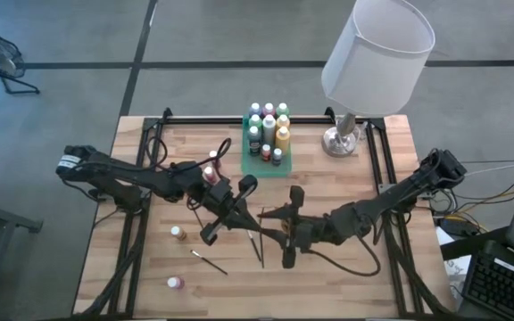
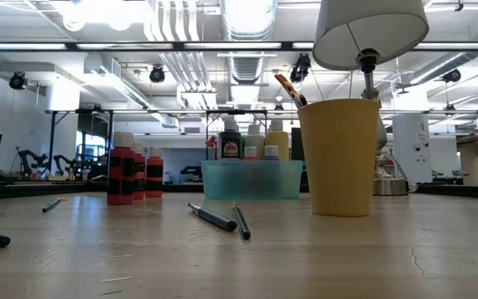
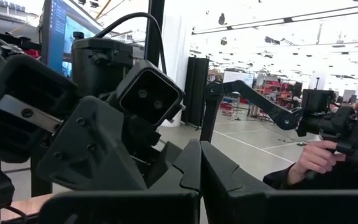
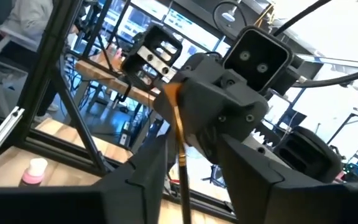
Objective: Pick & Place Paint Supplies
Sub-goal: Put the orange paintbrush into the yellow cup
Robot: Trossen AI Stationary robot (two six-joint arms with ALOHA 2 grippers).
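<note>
My two grippers face each other above the table's middle. My left gripper (image 1: 242,212) (image 3: 201,144) is shut. My right gripper (image 1: 270,216) (image 4: 192,140) is open, with one finger on either side of a thin paintbrush (image 4: 179,134). That brush is orange above and dark below, and stands upright. More dark brushes (image 1: 208,261) (image 2: 214,218) lie flat on the wood. Several paint bottles (image 1: 269,125) stand in the green tray (image 1: 250,169). Loose bottles (image 1: 178,233) (image 1: 177,283) stand on the table. The yellow cup (image 2: 338,158) has one brush (image 2: 289,87) leaning in it. My left gripper has the paintbrush by its orange upper end (image 4: 169,92), pinched between the two shut fingers. They come level from the table's left and lie across the shaft. The brush hangs upright below them, clear of the table. In the left wrist view the fingers hide the contact.
A lamp (image 1: 377,49) stands at the far right beside the tray, its base (image 1: 339,141) on the wood. A white-capped red bottle (image 1: 211,169) stands under my left arm. In the high view my right arm hides the cup. A person (image 3: 328,155) holds a device beyond the table.
</note>
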